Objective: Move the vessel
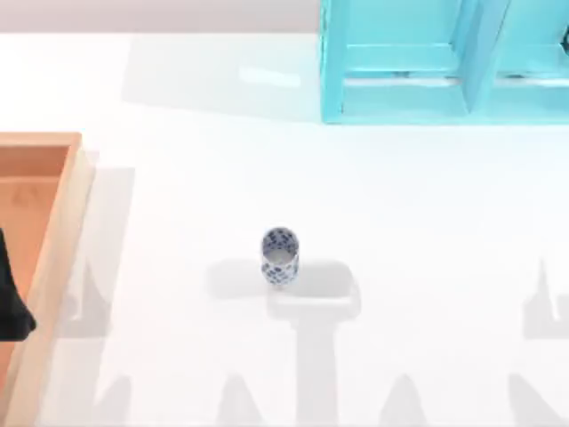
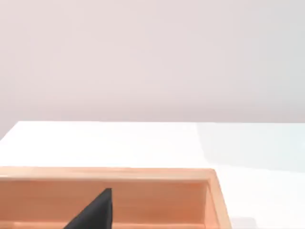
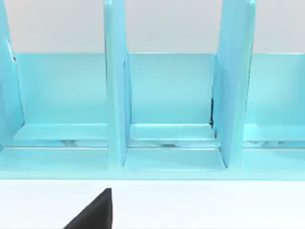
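Start of task, nothing done: the vessel (image 1: pixel 279 255) stands upright at frame centre, ungrasped, w/ bare table (image 1: pixel 178 222) around. Wooden tray (image 1: pixel 55 231) at left edge, blue rack (image 1: pixel 400 62) upper right. Finger state: can't tell. Left: approach, grasp, move.

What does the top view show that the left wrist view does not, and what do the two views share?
Top view alone: the cup standing upright near the middle of the table, apart from everything, and the turquoise rack at the far edge, right side. Left wrist view alone: the pale wall behind the table. Both share the wooden tray at the table's left, the white table and a dark part of the left arm over the tray.
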Controlling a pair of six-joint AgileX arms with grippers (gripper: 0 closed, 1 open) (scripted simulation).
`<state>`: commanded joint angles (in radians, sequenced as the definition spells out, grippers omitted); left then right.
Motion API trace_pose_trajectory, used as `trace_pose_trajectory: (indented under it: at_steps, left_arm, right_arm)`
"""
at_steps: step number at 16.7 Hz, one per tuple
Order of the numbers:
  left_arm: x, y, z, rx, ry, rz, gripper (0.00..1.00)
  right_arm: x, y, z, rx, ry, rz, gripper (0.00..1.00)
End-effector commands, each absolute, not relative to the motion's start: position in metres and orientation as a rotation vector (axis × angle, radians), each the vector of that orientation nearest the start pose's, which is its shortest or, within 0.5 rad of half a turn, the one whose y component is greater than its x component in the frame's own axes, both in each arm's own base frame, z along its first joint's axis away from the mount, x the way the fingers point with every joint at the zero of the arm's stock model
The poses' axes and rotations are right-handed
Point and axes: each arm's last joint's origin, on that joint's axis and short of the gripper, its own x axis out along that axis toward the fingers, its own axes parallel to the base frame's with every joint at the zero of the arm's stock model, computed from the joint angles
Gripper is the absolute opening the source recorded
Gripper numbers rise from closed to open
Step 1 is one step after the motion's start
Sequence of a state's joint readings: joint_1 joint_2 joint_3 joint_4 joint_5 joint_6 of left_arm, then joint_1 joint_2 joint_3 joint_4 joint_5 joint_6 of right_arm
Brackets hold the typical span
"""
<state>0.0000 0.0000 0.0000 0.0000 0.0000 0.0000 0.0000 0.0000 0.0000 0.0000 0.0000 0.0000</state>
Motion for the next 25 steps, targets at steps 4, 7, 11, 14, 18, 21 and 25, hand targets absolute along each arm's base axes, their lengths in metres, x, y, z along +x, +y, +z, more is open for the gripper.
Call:
trace_pose_trajectory:
  at_steps: [4, 7, 11, 14, 18, 21, 25]
  left_arm:
    - [0.106, -0.001, 0.160, 0.000, 0.000, 0.000, 1.00]
    - [0.106, -0.001, 0.160, 0.000, 0.000, 0.000, 1.00]
    - [0.106, -0.001, 0.160, 0.000, 0.000, 0.000, 1.00]
    - [0.106, -0.001, 0.160, 0.000, 0.000, 0.000, 1.00]
    - [0.106, -0.001, 0.160, 0.000, 0.000, 0.000, 1.00]
    - [0.106, -0.001, 0.160, 0.000, 0.000, 0.000, 1.00]
    - [0.106, -0.001, 0.160, 0.000, 0.000, 0.000, 1.00]
  right_arm:
    - [0.106, 0.000, 0.164, 0.009, 0.021, 0.019, 1.00]
    - [0.108, 0.007, 0.178, 0.047, 0.120, 0.088, 1.00]
    - [0.121, 0.022, 0.206, 0.120, 0.381, 0.206, 1.00]
    - [0.143, 0.041, 0.227, 0.168, 0.670, 0.275, 1.00]
    - [0.189, 0.084, 0.242, 0.180, 1.119, 0.283, 1.00]
    - [0.228, 0.131, 0.240, 0.136, 1.423, 0.215, 1.00]
    - [0.274, 0.205, 0.230, 0.036, 1.666, 0.080, 1.00]
